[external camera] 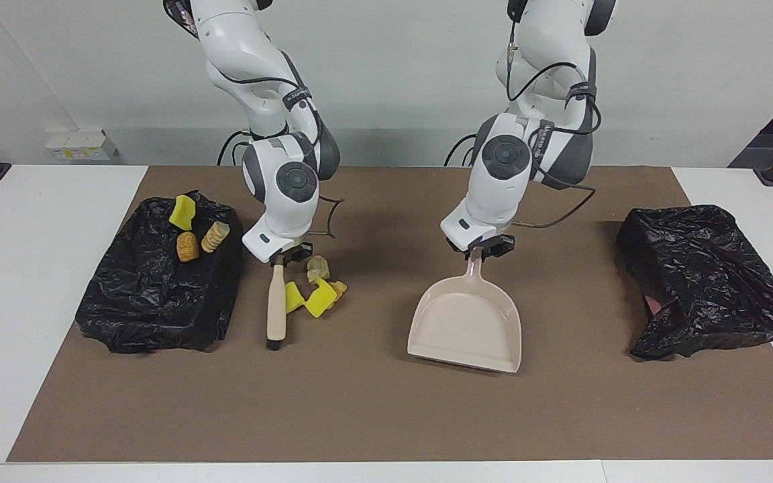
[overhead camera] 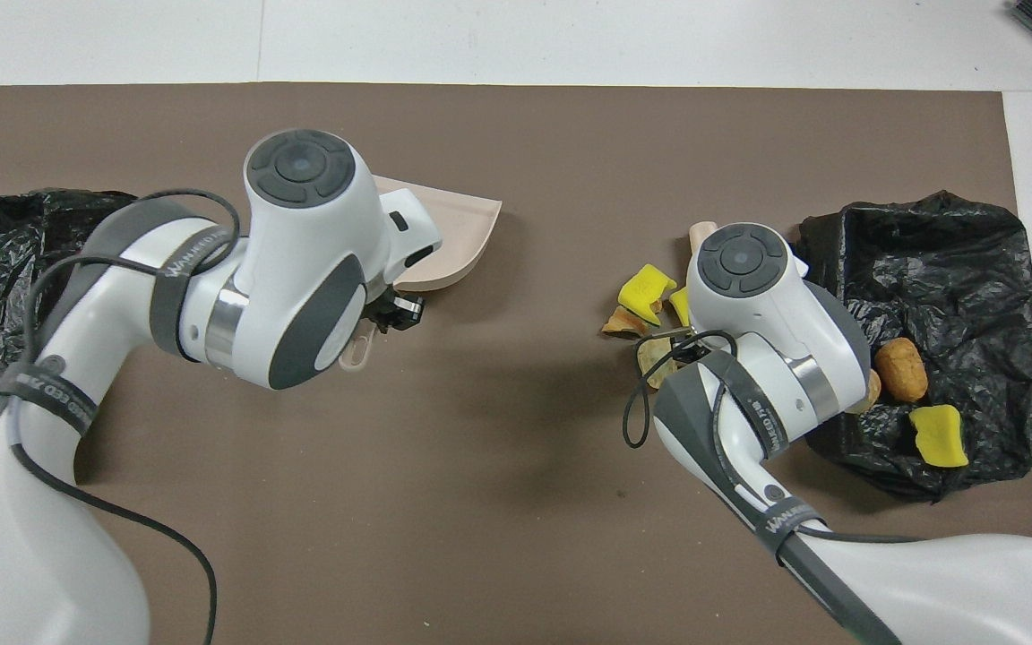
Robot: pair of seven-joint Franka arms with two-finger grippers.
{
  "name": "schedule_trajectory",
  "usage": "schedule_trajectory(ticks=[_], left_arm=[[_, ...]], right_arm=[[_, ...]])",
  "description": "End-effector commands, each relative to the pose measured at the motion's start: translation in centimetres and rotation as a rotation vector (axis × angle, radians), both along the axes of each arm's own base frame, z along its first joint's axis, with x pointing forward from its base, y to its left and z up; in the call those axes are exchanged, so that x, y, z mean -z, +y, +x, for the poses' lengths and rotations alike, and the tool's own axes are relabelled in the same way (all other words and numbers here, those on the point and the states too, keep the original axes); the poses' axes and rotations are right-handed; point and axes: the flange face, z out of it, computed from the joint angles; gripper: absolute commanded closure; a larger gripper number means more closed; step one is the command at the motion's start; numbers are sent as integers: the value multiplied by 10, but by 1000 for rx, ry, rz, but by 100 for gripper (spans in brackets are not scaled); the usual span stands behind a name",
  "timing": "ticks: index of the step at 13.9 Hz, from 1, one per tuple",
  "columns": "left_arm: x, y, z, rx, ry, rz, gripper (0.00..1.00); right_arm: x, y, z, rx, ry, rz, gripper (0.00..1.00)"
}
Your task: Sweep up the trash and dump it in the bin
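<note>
In the facing view, the brush is pinched by the right gripper beside the trash. The dustpan is pinched by the left gripper. Nothing is swept yet, though three bits lie on one bin bag. From overhead, the brush is mostly hidden, and perhaps some trash too.

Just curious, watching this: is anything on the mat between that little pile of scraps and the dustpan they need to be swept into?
Nothing visible: only bare brown mat separates the scraps from the dustpan.
</note>
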Motion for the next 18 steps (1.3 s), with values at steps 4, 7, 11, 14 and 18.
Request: schedule_trajectory(ticks=[4, 7, 11, 14, 18], left_arm=[[-2, 21, 26, 386, 24, -1, 100], [-2, 34, 32, 623, 42, 8, 100], [5, 31, 25, 888, 76, 75, 100], [17, 24, 1, 956, 126, 91, 100], [34, -1, -45, 1088, 79, 104, 100]], right_arm=[[-3, 49, -25, 106, 40, 185, 100], [-4, 56, -27, 117, 44, 194, 100], [-4, 56, -26, 166, 30, 186, 100], [6, 54, -33, 168, 15, 198, 100], [21, 67, -43, 133, 32, 211, 100]])
